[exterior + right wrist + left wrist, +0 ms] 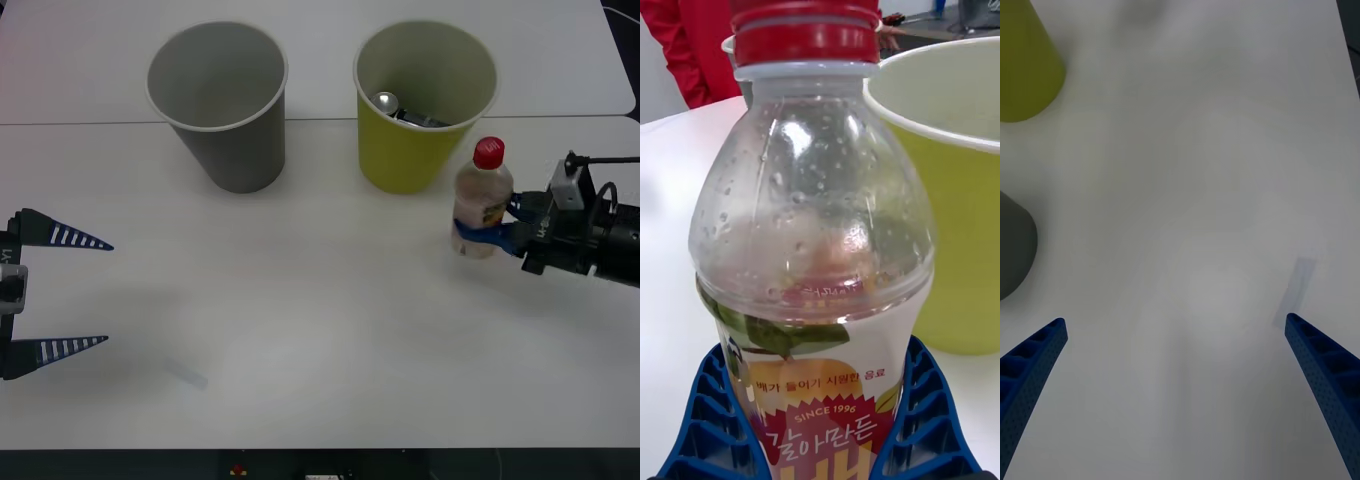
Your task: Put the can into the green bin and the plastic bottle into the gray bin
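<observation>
The plastic bottle is held upright in the air just right of the green bin; it is clear, with a red cap and a pale label. My right gripper is shut on the plastic bottle low on its label, and the blue fingers hug both sides of the bottle, with the green bin just beyond. The can lies inside the green bin, its silver end showing. The gray bin stands left of the green one. My left gripper waits open at the table's left, holding nothing.
A small pale strip lies flat on the white table near the front, right of the left gripper. A seam crosses the table behind the bins. In the left wrist view the green bin and gray bin show at the edge.
</observation>
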Controlling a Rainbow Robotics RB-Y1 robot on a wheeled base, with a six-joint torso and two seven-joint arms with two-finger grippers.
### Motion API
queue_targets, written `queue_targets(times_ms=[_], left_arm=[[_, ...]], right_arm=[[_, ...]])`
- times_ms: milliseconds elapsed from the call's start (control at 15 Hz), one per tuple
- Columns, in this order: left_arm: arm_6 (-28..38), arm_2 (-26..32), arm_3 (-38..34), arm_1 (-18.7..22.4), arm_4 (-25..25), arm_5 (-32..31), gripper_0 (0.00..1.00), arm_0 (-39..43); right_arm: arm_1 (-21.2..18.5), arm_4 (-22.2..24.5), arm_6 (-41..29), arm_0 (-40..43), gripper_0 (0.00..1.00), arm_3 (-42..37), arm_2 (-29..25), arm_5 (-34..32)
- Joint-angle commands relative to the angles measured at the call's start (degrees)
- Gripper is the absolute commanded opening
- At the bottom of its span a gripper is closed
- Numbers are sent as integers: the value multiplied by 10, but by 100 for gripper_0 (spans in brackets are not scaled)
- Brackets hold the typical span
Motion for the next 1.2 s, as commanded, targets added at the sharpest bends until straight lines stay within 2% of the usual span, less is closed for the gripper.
queue_targets(times_ms=[67, 333, 600, 800, 933, 1067, 1200], left_arm=[[0, 0, 0, 0, 0, 0, 100, 0], [0, 0, 0, 0, 0, 0, 100, 0], [0, 0, 0, 0, 0, 0, 100, 0], [0, 0, 0, 0, 0, 0, 100, 0], [0, 0, 0, 0, 0, 0, 100, 0], [0, 0, 0, 0, 0, 0, 100, 0], [0, 0, 0, 0, 0, 0, 100, 0]], right_arm=[[1, 51, -102, 0, 0, -66, -27, -35], [0, 93, -252, 0, 0, -169, -55, -82], [0, 136, -398, -6, 0, -278, -56, -85], [1, 174, -511, -39, 0, -347, -53, -122], [0, 209, -590, -71, 0, -388, -44, -148], [-1, 247, -654, -113, 0, -411, -11, -149], [-2, 277, -667, -160, 0, -404, 22, -149]])
